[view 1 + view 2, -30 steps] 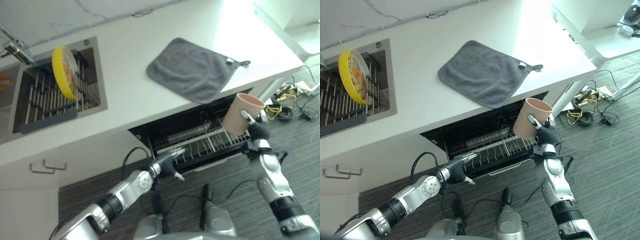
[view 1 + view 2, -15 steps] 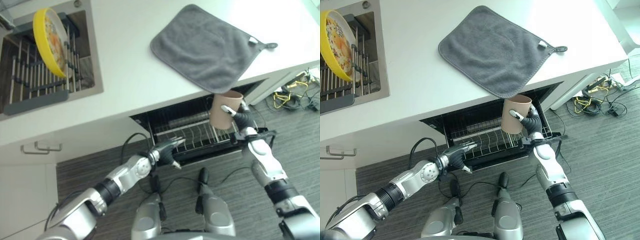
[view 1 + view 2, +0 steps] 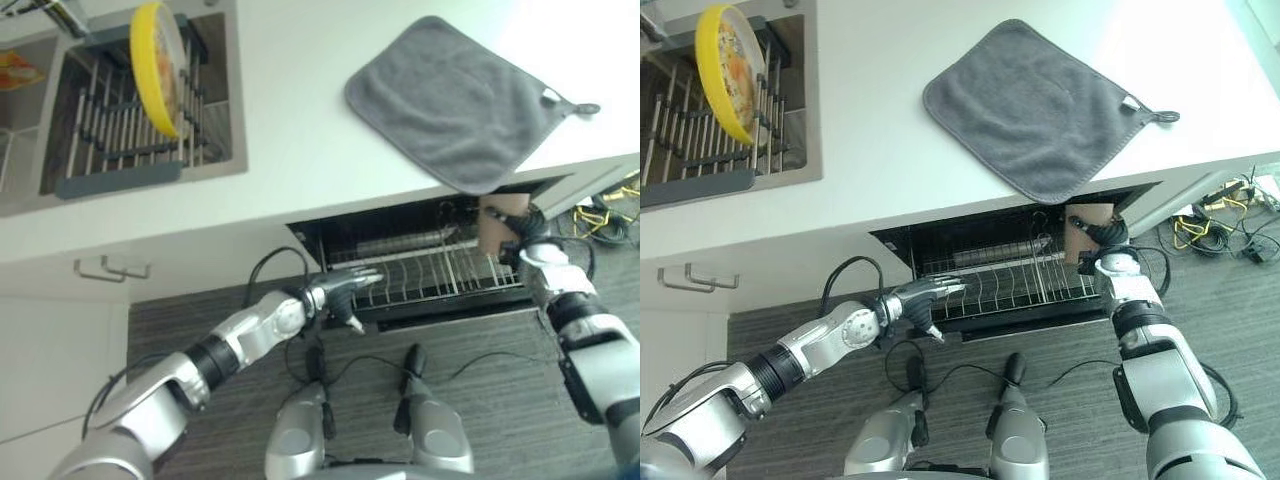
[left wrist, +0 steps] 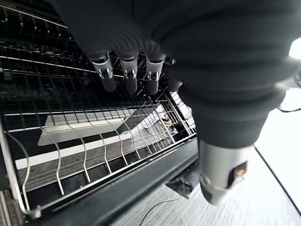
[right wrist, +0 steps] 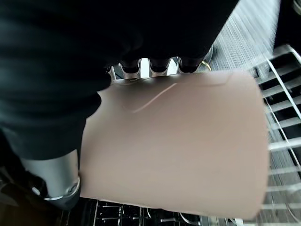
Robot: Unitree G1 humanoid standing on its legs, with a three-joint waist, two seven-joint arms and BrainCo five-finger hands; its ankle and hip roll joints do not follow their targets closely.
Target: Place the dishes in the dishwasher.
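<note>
The cup [image 5: 174, 146] in the right hand [image 3: 1108, 236] is plain beige-pink. Near the left hand [image 3: 345, 296], the rack [image 3: 430, 275] is silver wire in a black dishwasher [image 3: 940, 240]. The towel [image 3: 1040, 105] is grey, the plate [image 3: 725, 70] yellow, the counter [image 3: 870, 150] white.

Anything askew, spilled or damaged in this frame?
Nothing stands out. The right hand holds the tan cup over the dishwasher rack; the left hand rests open at the rack's front.

Grey cloth [image 3: 1040, 105] on white counter [image 3: 870, 140]
</note>
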